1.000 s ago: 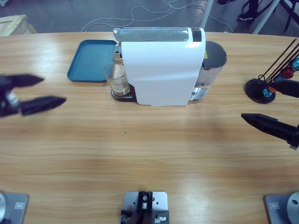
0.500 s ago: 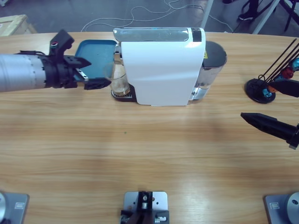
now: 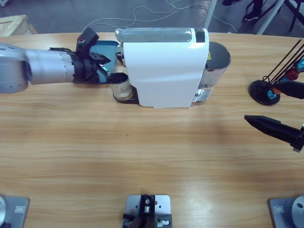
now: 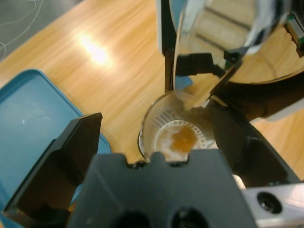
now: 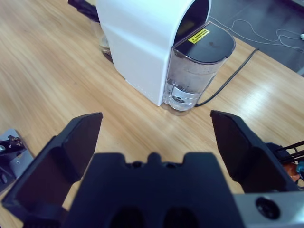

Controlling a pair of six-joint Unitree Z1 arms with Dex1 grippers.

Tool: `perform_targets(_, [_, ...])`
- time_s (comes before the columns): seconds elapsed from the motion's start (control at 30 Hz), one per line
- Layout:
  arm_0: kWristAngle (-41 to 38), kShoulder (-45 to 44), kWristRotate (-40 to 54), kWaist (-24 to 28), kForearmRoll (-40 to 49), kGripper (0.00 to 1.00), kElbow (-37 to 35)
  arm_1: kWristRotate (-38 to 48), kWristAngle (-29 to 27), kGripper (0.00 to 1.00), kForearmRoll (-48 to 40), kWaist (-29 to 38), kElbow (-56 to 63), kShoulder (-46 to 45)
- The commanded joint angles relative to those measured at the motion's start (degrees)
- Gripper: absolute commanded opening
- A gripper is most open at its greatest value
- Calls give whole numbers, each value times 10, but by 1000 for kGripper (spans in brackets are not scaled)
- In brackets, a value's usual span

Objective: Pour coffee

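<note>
Your left arm (image 3: 42, 72): a thick silver-grey cylindrical forearm with a ring of small dots near the wrist, ending in a black wrist block with a small red-and-teal dot on top. Left gripper (image 4: 156, 142): two matte black wedge-shaped jaws on a black moulded body. Right gripper (image 5: 156, 142): the same black jaws, with two round recesses in the body.

The coffee machine (image 3: 164, 66) stands on the table (image 3: 142, 156), toward its far edge. Its water tank (image 3: 216, 64) sits against the machine's right end. At the machine's left end, under the spout, the glass tumbler (image 3: 121, 88) stands on the drip grid, with the coffee (image 4: 183, 139) in its bottom. The tray (image 3: 108, 47) lies just left of the machine, behind the left gripper (image 3: 105, 71), whose jaws flank the tumbler. The capsule stand (image 3: 266, 90) is well right of the machine, and the right gripper (image 3: 285, 109) lies beside the stand.
</note>
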Motion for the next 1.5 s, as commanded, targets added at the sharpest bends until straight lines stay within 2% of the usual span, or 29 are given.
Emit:
perform_targets(0.03, [-5, 24, -3, -12, -9, 968, 6, -9, 1, 1000, -6, 0, 15, 7])
perform_targets(0.43, [39, -47, 1, 10, 1, 964, 1, -10, 7, 1000, -6, 0, 17, 11])
perform_targets(0.6, [39, -117, 1, 17, 68, 964, 8, -10, 7, 1000, -6, 0, 16, 12])
perform_targets(0.73, [35, -184, -1, 17, 111, 964, 45, -10, 8, 1000, -6, 0, 16, 12])
perform_targets(0.9, [15, -226, -16, -3, 110, 963, 112, -10, 8, 1000, -6, 0, 16, 12])
perform_targets(1.03, [-11, -197, -11, -16, 101, 964, 121, -10, 8, 1000, -6, 0, 16, 12])
perform_targets(1.33, [-48, -78, -9, -16, 5, 959, 103, -11, 8, 1000, -6, 0, 16, 12])
perform_targets(1.5, [-53, -51, -10, -16, -10, 959, 91, -11, 6, 1000, -7, 0, 16, 14])
